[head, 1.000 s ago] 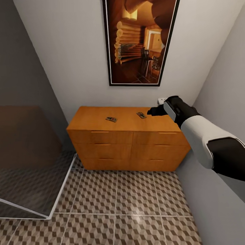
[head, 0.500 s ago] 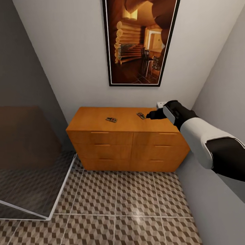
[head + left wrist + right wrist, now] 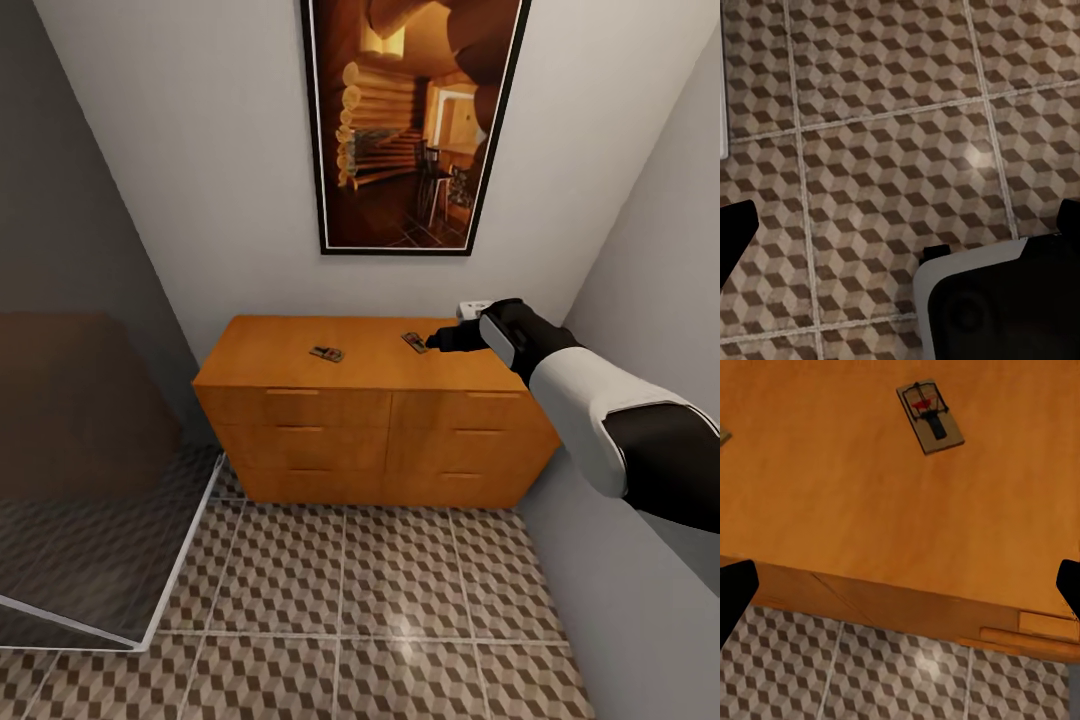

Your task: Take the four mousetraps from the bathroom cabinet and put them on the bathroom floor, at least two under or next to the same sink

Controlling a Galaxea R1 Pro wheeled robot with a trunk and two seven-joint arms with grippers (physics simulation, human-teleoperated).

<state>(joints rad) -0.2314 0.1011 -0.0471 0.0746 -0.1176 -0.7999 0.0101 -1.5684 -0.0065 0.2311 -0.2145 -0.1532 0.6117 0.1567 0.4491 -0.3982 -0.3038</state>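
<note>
Mousetraps, two small flat wooden boards with dark wire, lie on the smooth orange-brown cabinet point(image 3: 375, 395) top: one point(image 3: 326, 352) mid-top, another point(image 3: 414, 341) toward the right back edge. The right gripper point(image 3: 437, 341) hovers beside it, jaws spread. Cube-patterned floor tiles point(image 3: 400, 600) lie below; a framed picture point(image 3: 410, 125) hangs above.

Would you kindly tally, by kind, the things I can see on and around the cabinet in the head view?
Mousetraps on the cabinet top: 2 (left mousetrap, right mousetrap)
Cabinet: 1
Framed picture: 1
Right pincer: 1
Total: 5
</note>
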